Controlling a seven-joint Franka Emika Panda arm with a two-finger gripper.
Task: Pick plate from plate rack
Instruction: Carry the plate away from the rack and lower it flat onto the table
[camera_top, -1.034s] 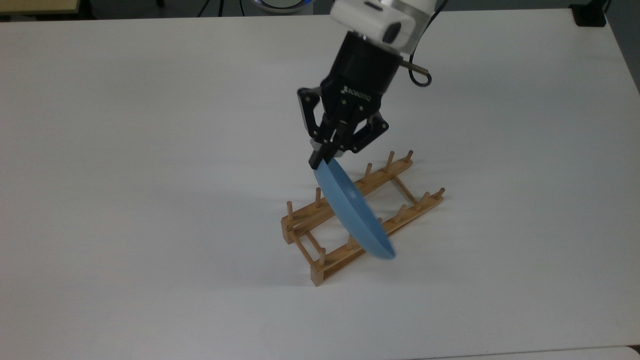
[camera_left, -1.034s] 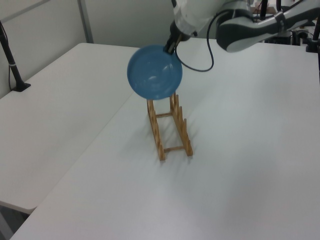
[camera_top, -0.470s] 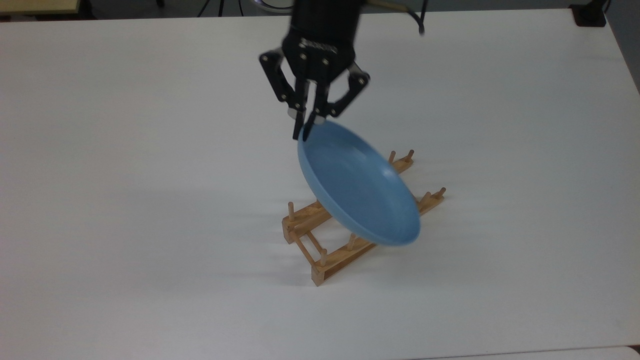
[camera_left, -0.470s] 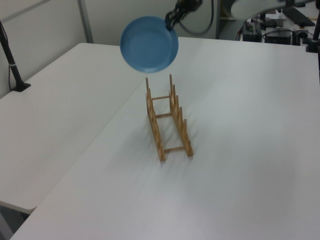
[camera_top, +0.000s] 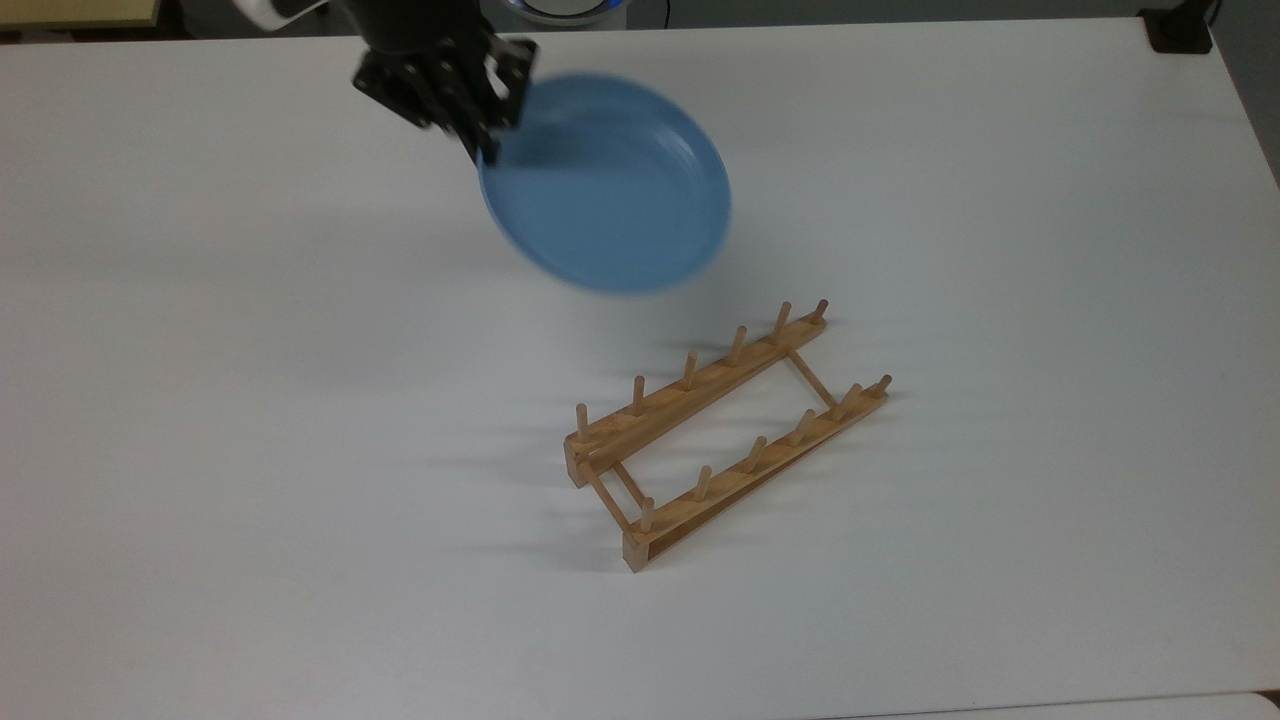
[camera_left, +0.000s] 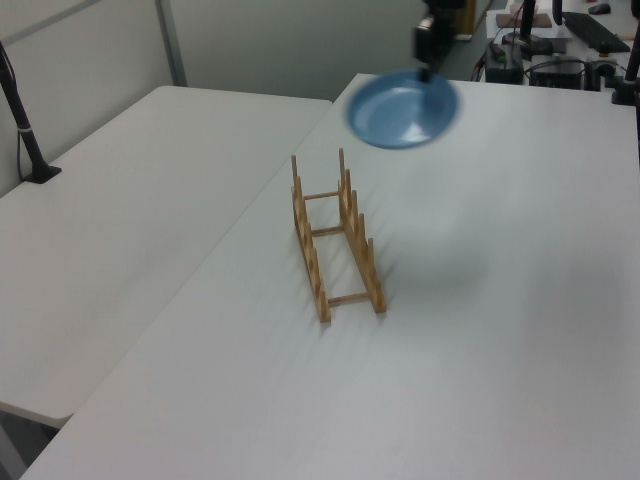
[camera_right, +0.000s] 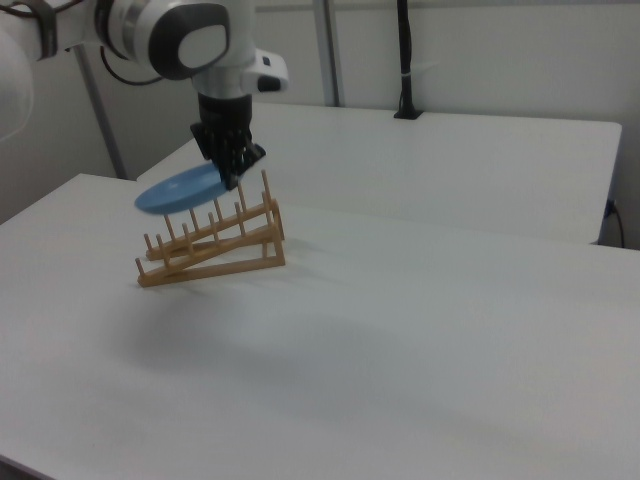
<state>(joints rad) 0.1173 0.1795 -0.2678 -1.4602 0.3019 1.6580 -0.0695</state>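
The light-blue plate (camera_top: 605, 185) hangs in the air, nearly level, hollow side up, and clear of the plate rack (camera_top: 700, 387). My gripper (camera_top: 485, 140) is shut on the plate's rim at the top view's left. The rack stands bare on the white table (camera_top: 300, 450), its pegs upright. In the left view the plate (camera_left: 403, 108) floats beyond and to the right of the rack (camera_left: 310, 255), with the gripper (camera_left: 427, 68) on its far edge. The right view has the plate (camera_right: 180, 190) above the rack's (camera_right: 230, 262) far side, held by the gripper (camera_right: 230, 178).
A second white table (camera_left: 130, 200) adjoins on the left view's left, with a black clamped post (camera_left: 25, 120) on it. Cables and equipment (camera_left: 560, 40) crowd the far end. In the right view another table (camera_right: 450, 150) and a black post (camera_right: 403, 60) lie behind.
The plate has been lifted off the rack, swung from upright to nearly level, and carried toward the top view's upper left. The rack has stayed in place.
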